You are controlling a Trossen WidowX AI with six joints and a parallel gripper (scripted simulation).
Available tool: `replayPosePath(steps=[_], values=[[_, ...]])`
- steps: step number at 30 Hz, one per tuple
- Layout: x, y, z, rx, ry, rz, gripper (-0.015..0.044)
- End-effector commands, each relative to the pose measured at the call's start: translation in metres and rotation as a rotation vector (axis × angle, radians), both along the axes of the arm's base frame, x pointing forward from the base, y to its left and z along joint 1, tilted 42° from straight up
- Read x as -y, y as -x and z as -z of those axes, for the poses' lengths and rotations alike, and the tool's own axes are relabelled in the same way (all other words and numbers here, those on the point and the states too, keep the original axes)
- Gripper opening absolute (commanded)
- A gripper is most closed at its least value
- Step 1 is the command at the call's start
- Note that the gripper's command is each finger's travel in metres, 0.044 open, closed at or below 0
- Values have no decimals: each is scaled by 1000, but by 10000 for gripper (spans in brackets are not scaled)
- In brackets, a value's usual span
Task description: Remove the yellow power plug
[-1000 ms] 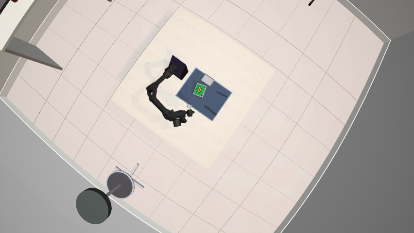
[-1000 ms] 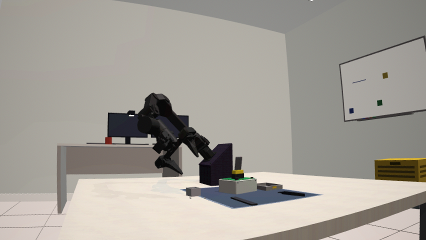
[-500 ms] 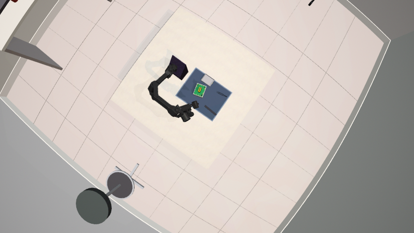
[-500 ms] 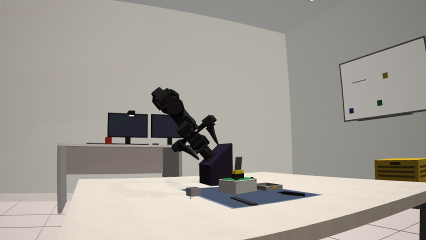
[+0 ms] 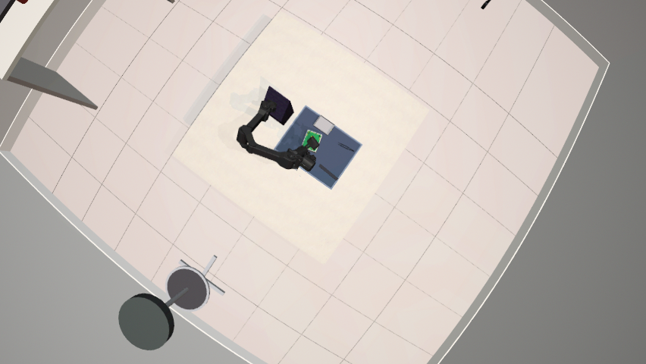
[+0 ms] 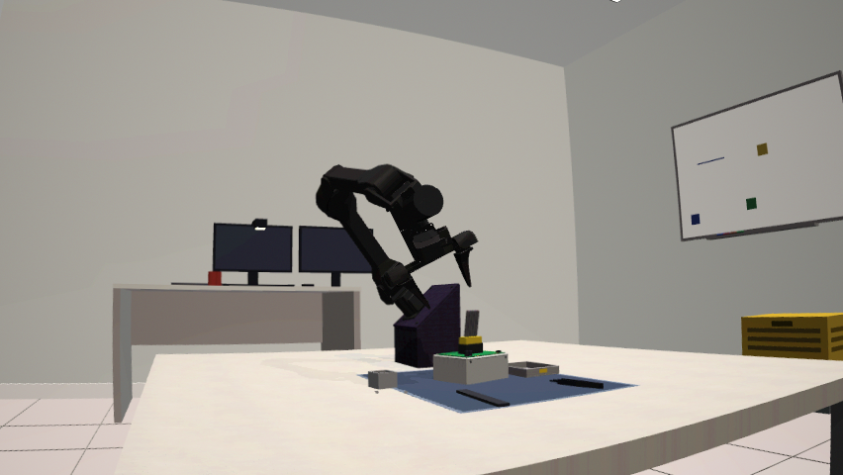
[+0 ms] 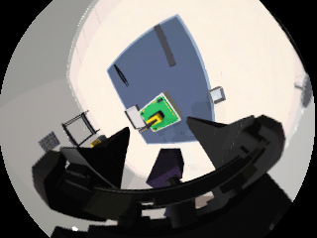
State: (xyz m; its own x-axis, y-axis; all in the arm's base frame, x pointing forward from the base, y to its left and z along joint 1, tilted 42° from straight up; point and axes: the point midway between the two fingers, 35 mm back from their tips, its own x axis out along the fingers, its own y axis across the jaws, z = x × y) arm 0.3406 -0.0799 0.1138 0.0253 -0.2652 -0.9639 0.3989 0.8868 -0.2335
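Office-like room: desk monitors (image 6: pixel 252 247), wall whiteboard (image 6: pixel 731 176).

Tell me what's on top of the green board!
On the green board sits a black socket with the yellow plug in it. A grey tab sticks up from the plug. The plug's lower end is hidden inside the socket.

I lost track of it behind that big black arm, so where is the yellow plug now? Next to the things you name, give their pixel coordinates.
In the exterior view, the yellow plug (image 6: pixel 470 340) (image 7: pixel 154 120) sits atop the green circuit board (image 6: pixel 443 354) (image 7: pixel 168 107), below the gripper (image 7: pixel 158 125).
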Motion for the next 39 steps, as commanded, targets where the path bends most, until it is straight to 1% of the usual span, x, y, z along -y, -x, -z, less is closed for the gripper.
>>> replayPosePath(steps=[1, 4, 10, 13, 15, 20, 22, 33, 39], values=[[6, 1, -4, 6, 20, 10, 430], [24, -5, -22, 87, -24, 86, 430], [24, -5, -22, 86, -23, 86, 430], [10, 1, -7, 11, 26, 22, 430], [-8, 8, 7, -65, 84, -61, 430], [-50, 40, 42, -313, 335, -351, 430], [-59, 49, 47, -370, 413, -437, 430], [-60, 50, 48, -377, 423, -448, 430], [-40, 53, 70, -377, 424, -448, 430]])
